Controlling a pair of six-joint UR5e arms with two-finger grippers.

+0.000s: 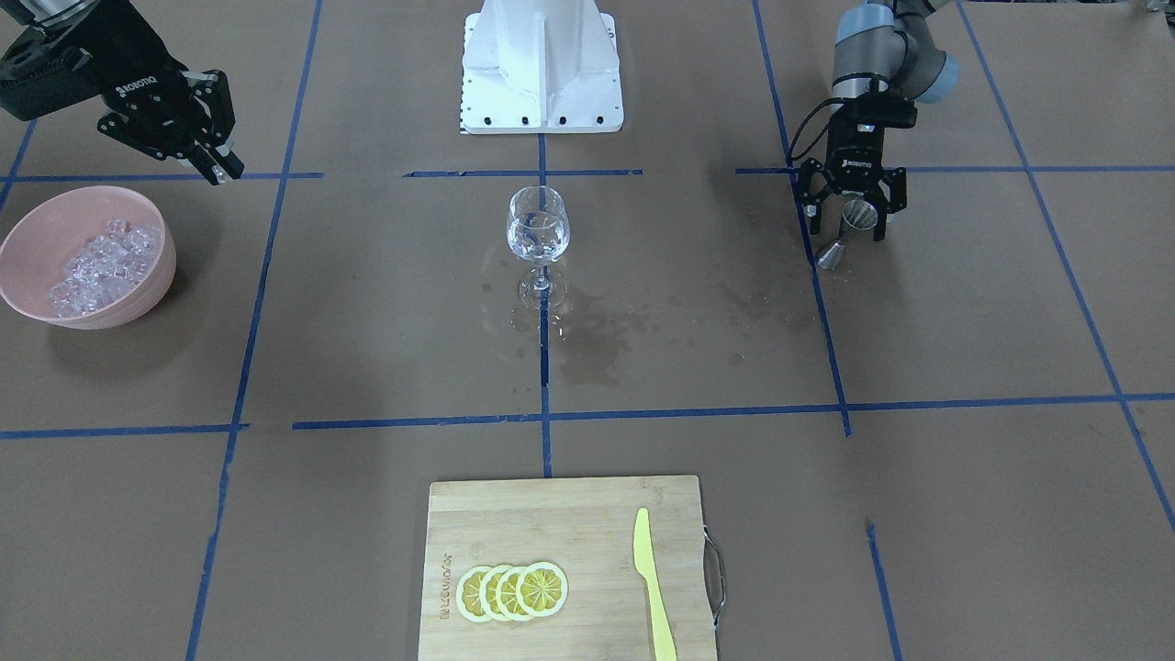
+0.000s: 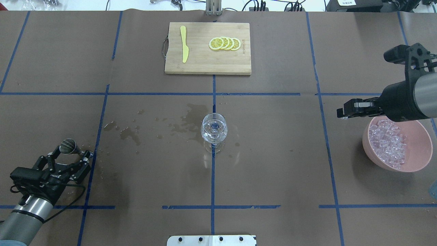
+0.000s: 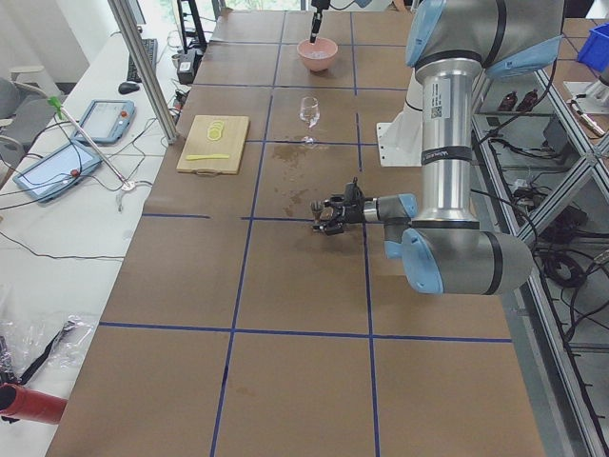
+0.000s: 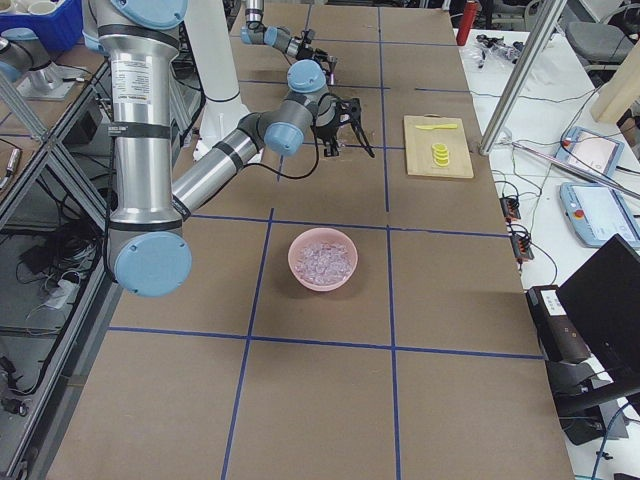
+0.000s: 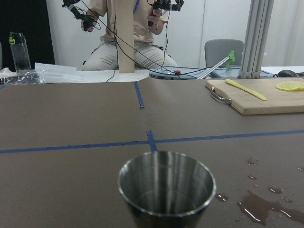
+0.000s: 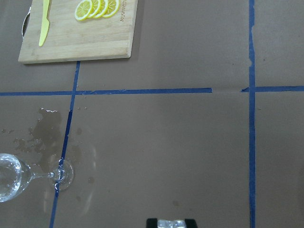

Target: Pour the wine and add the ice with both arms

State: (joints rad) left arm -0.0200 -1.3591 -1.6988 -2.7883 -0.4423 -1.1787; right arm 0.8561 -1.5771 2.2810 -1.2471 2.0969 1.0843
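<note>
Pink plastic bowl (image 1: 139, 301) held a heap of clear ice cubes (image 1: 96, 266). Clear stemmed glass (image 1: 538, 229) mid-table held a little colourless wine (image 1: 537, 242). My left gripper (image 1: 846, 230) had its fingers spread wide either side of the small steel jigger (image 2: 70, 147), contact unclear. My right gripper (image 1: 220, 170) hung near the bowl, fingers nearly together, pinching one small clear ice cube (image 6: 171, 222).

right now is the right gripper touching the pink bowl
Apart. The front-facing view shows bare brown paper between the right gripper and the pink bowl.
</note>
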